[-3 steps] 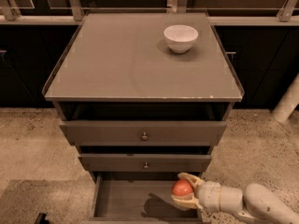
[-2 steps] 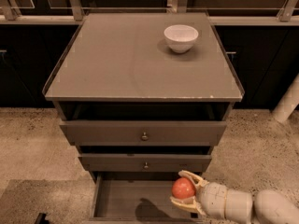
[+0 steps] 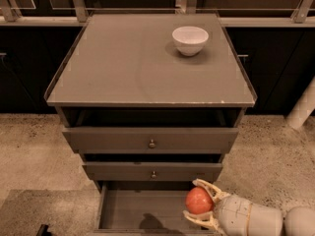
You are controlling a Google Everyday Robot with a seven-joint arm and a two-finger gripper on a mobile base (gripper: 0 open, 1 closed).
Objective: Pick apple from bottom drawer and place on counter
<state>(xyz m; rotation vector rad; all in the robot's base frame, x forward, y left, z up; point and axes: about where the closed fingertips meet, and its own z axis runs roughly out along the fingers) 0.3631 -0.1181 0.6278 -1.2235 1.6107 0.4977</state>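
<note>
The apple [image 3: 198,200] is small, round and red-orange. My gripper [image 3: 201,202] is shut on the apple and holds it above the right side of the open bottom drawer [image 3: 128,211], its shadow on the drawer floor. My white arm comes in from the bottom right corner. The counter [image 3: 123,68] is the flat grey-brown cabinet top, well above the gripper.
A white bowl [image 3: 190,39] stands on the counter's back right. Two knobbed drawers [image 3: 151,140] above the bottom one are pulled partly out, the upper one further. A white post [image 3: 303,106] stands on the speckled floor at right. Dark cabinets with a rail lie behind.
My gripper has lifted the apple a little higher above the drawer floor and moved slightly right. The drawers and bowl have not moved.
</note>
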